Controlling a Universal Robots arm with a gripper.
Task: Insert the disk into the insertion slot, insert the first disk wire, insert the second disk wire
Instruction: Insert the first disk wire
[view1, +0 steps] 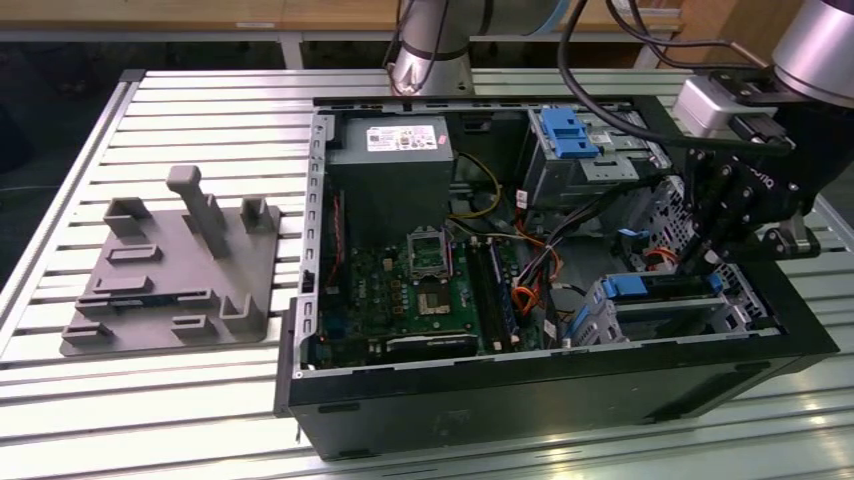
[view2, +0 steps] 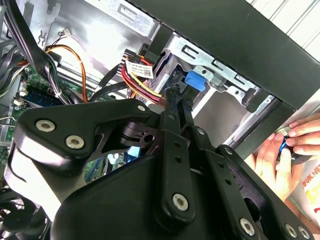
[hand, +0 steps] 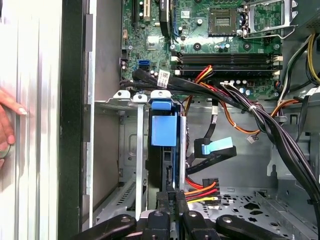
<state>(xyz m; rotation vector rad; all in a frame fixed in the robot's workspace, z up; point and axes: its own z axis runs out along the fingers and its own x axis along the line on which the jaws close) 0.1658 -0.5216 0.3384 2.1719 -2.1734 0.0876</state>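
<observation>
Pincer (hand: 171, 196) is sitting with fingers pressed together, right at the end of the disk (hand: 163, 131). Disk is standing on edge inside the insertion slot (hand: 128, 150), blue carrier showing.

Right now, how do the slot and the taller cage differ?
The slot holds the blue-framed disk; the taller cage bears a blue latch on top. The gripper is down at the slot, apart from the taller cage. In the exterior view the slot lies nearer the camera, the taller cage farther back. Both are silver metal cages inside the case.
</observation>
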